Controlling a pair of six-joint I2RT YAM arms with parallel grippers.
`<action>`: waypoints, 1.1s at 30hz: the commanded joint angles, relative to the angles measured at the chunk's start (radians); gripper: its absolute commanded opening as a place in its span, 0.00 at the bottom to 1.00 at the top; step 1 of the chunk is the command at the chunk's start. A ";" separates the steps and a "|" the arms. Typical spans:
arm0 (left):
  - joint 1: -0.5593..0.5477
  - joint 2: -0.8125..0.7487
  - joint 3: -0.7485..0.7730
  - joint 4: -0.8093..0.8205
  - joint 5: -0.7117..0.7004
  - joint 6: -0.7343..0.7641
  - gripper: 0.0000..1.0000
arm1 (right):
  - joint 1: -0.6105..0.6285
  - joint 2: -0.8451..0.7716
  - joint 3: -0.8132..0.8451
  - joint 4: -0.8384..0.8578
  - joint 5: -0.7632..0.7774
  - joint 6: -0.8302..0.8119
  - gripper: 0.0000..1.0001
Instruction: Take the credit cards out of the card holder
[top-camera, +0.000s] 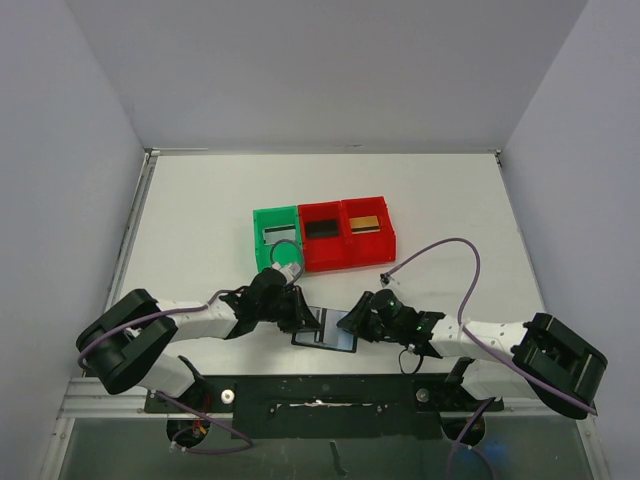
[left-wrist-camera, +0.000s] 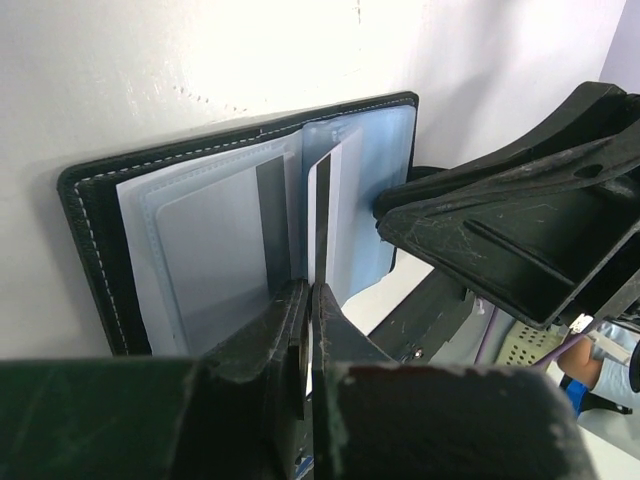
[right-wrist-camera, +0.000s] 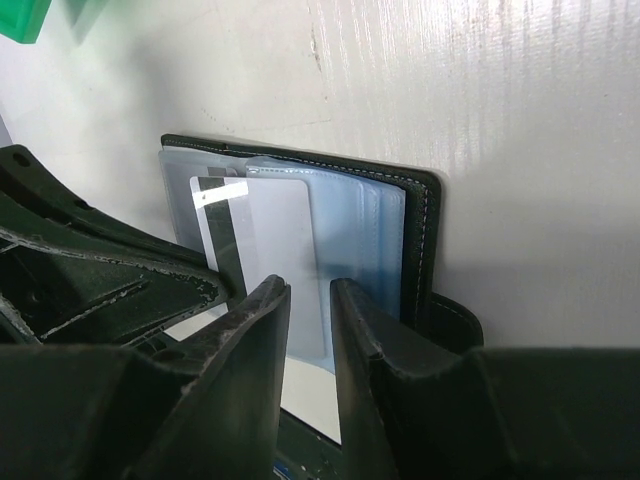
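The card holder lies open near the table's front edge, black cover down and clear blue-grey sleeves up. A silvery-grey credit card with a dark stripe sticks partly out of a sleeve. My left gripper is shut on that card's edge. My right gripper stands over the holder's right half, jaws a narrow gap apart with nothing between them. A black card and a gold card lie in the red bins.
A green bin and two red bins stand in a row behind the holder. Both grippers face each other closely over the holder. Grey walls enclose the table on three sides.
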 joint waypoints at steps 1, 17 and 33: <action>0.007 -0.036 0.031 -0.017 -0.020 0.033 0.00 | -0.007 -0.010 0.003 -0.129 0.028 -0.070 0.27; 0.007 -0.041 0.032 0.008 -0.011 0.025 0.00 | -0.044 0.000 0.080 0.014 -0.095 -0.158 0.31; -0.002 0.012 0.011 0.159 0.057 -0.042 0.12 | -0.066 0.028 -0.060 0.056 -0.088 -0.036 0.30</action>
